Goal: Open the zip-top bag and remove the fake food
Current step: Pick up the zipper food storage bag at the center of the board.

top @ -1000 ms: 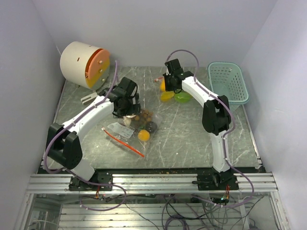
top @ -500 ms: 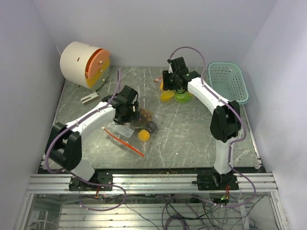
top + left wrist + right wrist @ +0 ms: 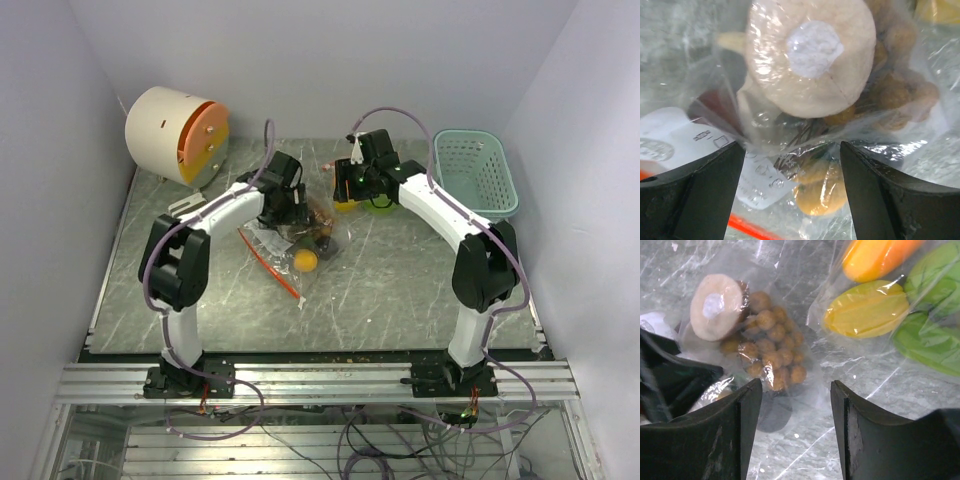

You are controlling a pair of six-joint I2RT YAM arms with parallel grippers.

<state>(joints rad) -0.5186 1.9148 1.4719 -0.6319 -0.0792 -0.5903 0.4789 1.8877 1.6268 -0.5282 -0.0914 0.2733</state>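
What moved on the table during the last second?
The left pincer swung away from the near edge toward the table's middle, and the zip-top bag slid along with it, the fake food inside. The right arm's elbow swung nearer, while the right pincer barely shifted. The basket and the round drum stayed put.

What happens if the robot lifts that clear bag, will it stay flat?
Probably not. The zip-top bag looks thin and crinkled, so it should flop and sag. The toy mushroom and brown ball cluster sit loose inside, so they'd likely slide to the lowest corner.
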